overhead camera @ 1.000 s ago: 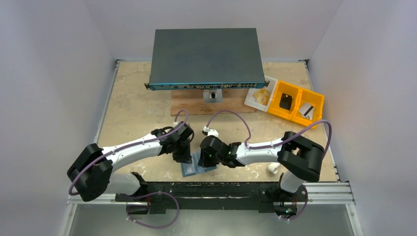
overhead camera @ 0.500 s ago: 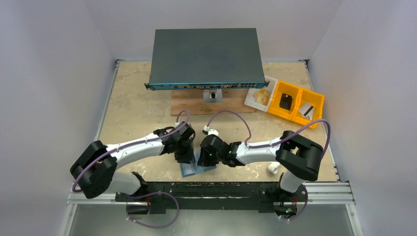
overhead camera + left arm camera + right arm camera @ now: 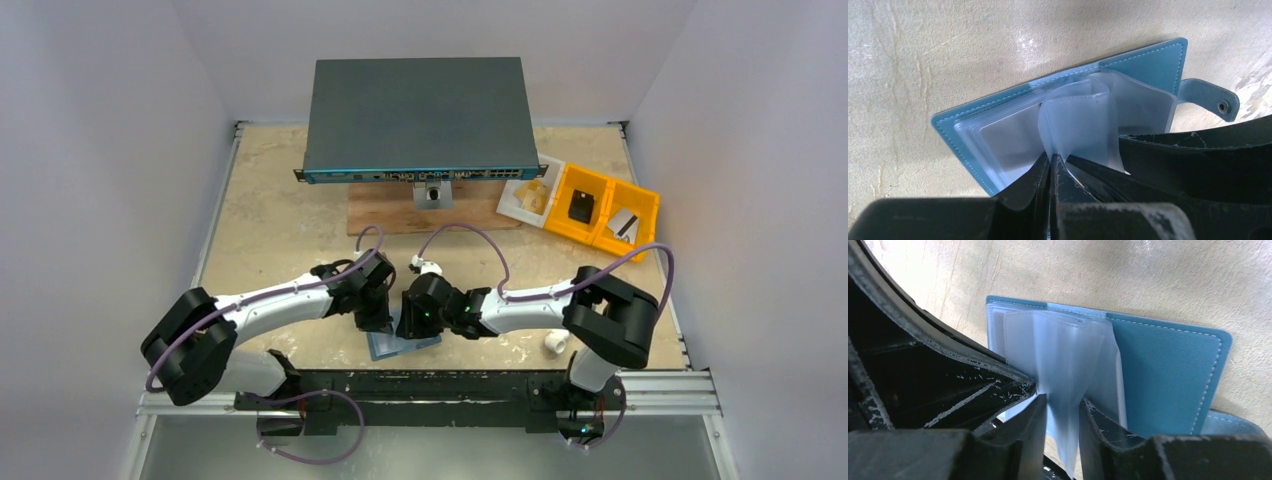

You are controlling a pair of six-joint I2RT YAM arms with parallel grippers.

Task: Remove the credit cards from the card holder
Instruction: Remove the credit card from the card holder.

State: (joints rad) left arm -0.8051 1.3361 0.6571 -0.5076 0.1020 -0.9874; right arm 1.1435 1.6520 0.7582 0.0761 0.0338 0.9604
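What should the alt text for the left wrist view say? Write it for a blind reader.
The left gripper is shut on the edge of a clear plastic sleeve, which curls up from the open blue card holder lying flat on the beige table. The holder's snap tab sticks out at the right.

No legible text, brand, number or sign was found in any view. The card holder covers were plain. Markings on the grey box front strip were too small to read.
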